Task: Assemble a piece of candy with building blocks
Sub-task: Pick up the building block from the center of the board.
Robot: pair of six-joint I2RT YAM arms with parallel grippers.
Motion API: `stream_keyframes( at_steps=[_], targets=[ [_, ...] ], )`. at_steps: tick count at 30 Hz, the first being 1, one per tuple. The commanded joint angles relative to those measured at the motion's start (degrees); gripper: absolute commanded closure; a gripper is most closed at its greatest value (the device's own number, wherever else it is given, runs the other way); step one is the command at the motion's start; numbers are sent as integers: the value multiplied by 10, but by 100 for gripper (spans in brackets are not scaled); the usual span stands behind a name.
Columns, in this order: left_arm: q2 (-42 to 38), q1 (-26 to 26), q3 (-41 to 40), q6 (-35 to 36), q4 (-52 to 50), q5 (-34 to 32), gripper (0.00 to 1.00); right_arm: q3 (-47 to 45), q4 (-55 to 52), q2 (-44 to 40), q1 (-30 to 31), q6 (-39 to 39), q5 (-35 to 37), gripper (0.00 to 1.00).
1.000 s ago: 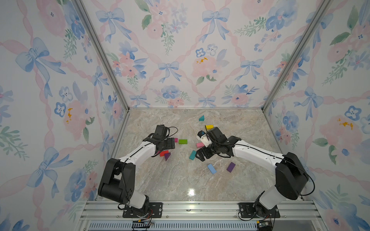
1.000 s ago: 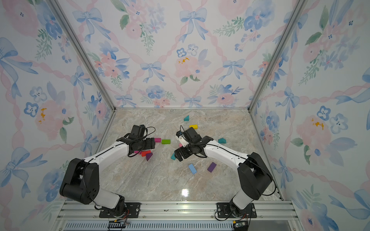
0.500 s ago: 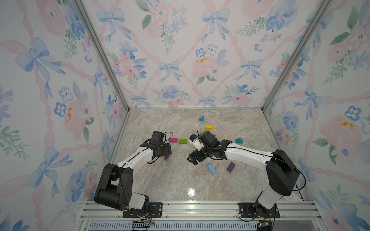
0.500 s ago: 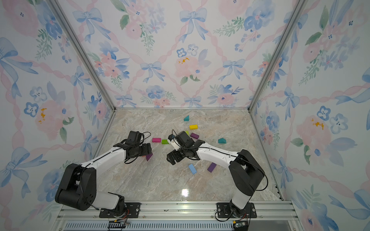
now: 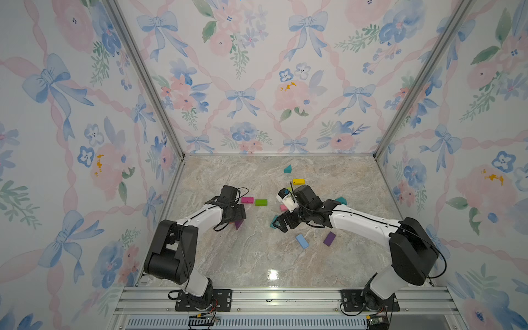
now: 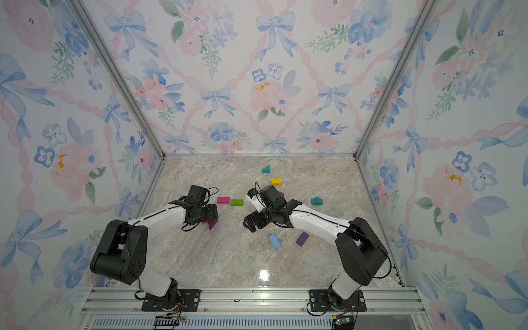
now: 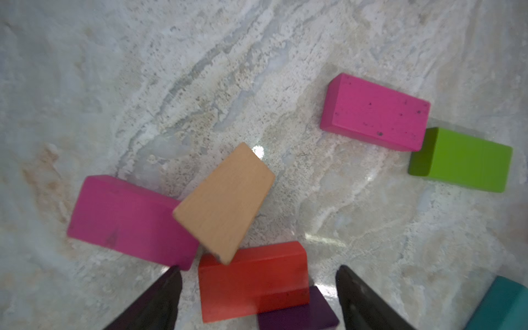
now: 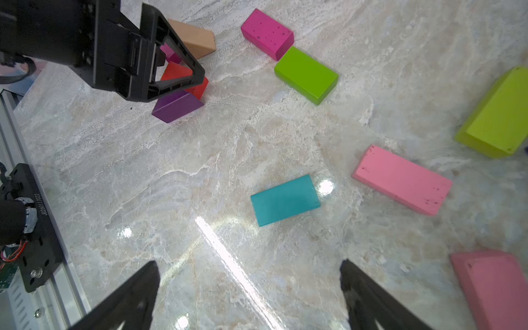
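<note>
- Building blocks lie scattered mid-frame on the marble table in both top views.
- Left claw, left of centre: jaws apart, either side of the red block.
- Right claw, right of centre: jaws wide apart, empty, near the teal block.

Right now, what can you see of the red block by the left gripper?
The red block is a matte, painted rectangular brick, slightly blurred, lying on the marble table. It sits between the fingers of the open left gripper, with a gap on each side, so it is not gripped. A tan block overlaps one corner, a purple block touches the opposite corner, and a magenta block lies close by one end.
</note>
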Motion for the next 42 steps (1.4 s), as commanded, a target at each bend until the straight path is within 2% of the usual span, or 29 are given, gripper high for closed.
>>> stream_keyframes(
  at_steps=[1,12,25,33,37,42],
  targets=[
    [17,-11,16,-8,-8,-17,15,-14,12,-15,-13,-3,-12,1],
    [36,-28,4,-19,-12,-52,25,-45,28,-40,-71,-10,-43,1],
    [71,-38,25,-36,-11,-55,28,-82,37,-69,-115,-16,-63,1],
    [69,-47,24,-35,-12,-52,46,-87,31,-78,-121,-20,-64,1],
    [54,-58,19,-36,-12,-56,47,-88,23,-90,-126,-20,-62,1],
    [52,-96,46,-41,-12,-49,47,-91,9,-113,-129,-20,-57,1]
  ],
)
